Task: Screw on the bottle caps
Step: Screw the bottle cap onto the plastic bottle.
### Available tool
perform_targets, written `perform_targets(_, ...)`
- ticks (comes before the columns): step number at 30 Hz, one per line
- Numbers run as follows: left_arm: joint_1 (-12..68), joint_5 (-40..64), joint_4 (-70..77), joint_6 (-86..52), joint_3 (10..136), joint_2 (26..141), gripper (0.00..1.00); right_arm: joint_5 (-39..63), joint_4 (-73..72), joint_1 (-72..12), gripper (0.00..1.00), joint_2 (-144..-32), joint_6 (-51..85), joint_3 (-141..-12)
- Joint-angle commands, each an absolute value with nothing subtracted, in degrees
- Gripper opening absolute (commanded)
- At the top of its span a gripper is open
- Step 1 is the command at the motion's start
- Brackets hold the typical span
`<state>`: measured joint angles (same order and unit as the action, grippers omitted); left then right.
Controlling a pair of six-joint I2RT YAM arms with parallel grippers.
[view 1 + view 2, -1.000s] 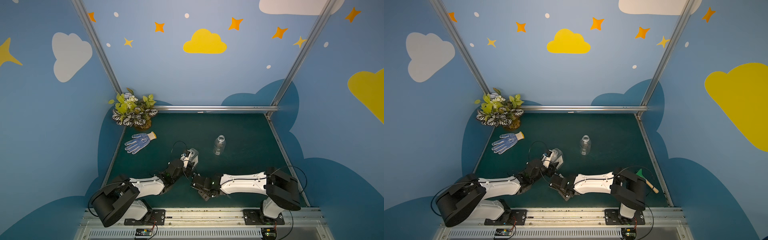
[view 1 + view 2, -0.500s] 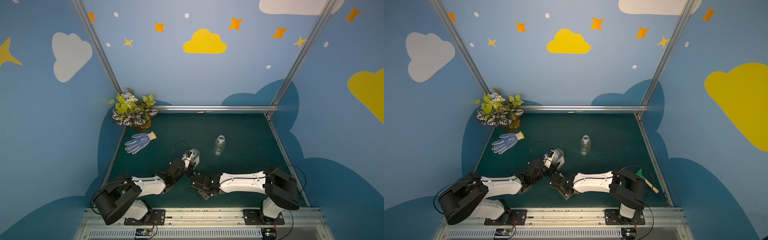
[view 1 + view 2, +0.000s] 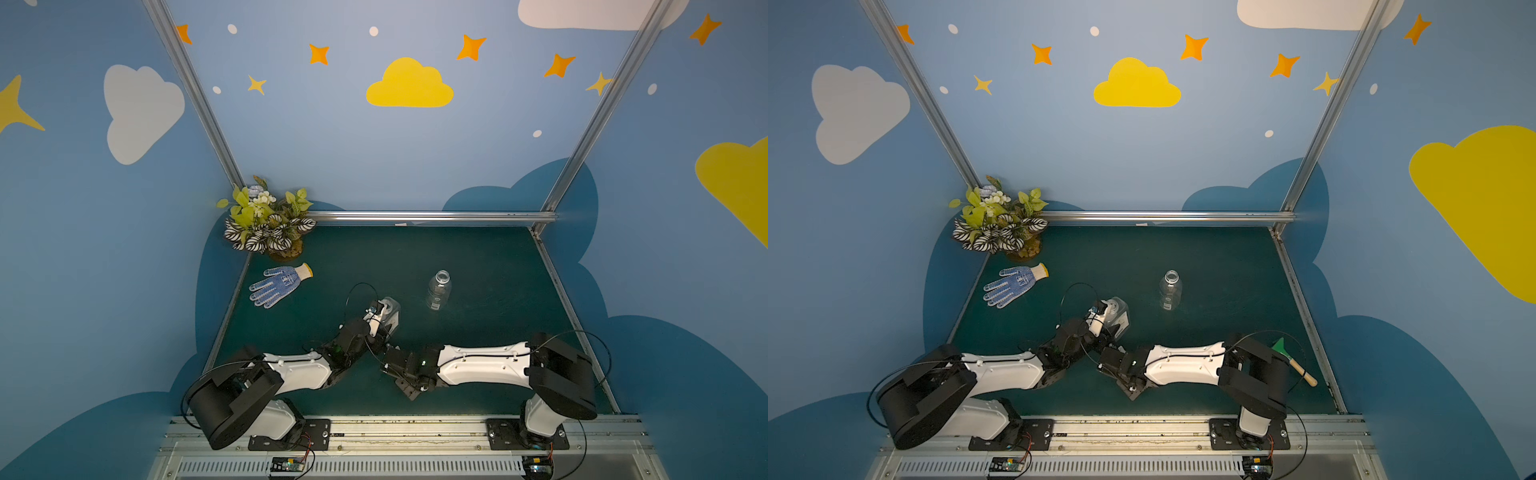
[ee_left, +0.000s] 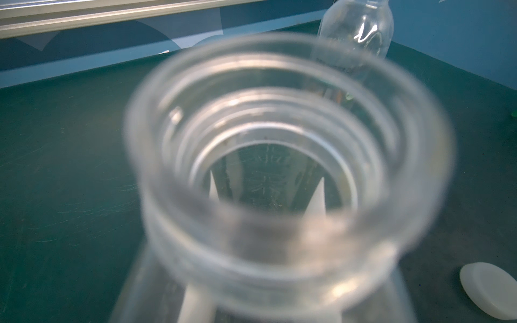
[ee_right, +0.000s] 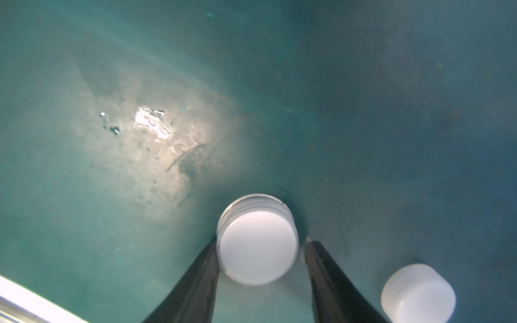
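Observation:
My left gripper [image 3: 376, 318] is shut on the clear rectangular bottle [image 3: 390, 311], holding it off the green mat; its open threaded neck [image 4: 279, 156] fills the left wrist view and hides the fingers. The round bottle [image 3: 439, 289] stands upright and uncapped further back and to the right. In the right wrist view a white bottle cap [image 5: 257, 249] lies top-up on the mat between the fingers of my right gripper [image 5: 260, 243]. One finger touches it and the other stands a small gap off. A second white cap [image 5: 418, 293] lies just beside, outside the jaws.
A potted plant [image 3: 268, 224] fills the back left corner, with a blue dotted glove [image 3: 279, 284] lying in front of it. A green tool with a wooden handle [image 3: 1293, 359] lies by the mat's right edge. A metal rail [image 3: 428, 216] bounds the back.
Both arms have shifted only slightly. The rectangular bottle stays in the left gripper at the same spot.

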<state>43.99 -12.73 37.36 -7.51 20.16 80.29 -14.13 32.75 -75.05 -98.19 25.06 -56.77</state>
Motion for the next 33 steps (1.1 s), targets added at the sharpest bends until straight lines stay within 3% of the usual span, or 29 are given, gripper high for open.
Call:
perform_targets(1, 45.02, -11.25, 33.66, -7.47, 20.27, 81.64, 0.39, -13.27, 31.39, -74.36, 0.55, -100.1, 25.2, -58.18)
perform_targets(33, 45.57, -11.69, 33.55, -7.03, 20.28, 81.33, 0.39, -11.88, 32.78, -72.51, 0.54, -98.59, 23.66, -61.83)
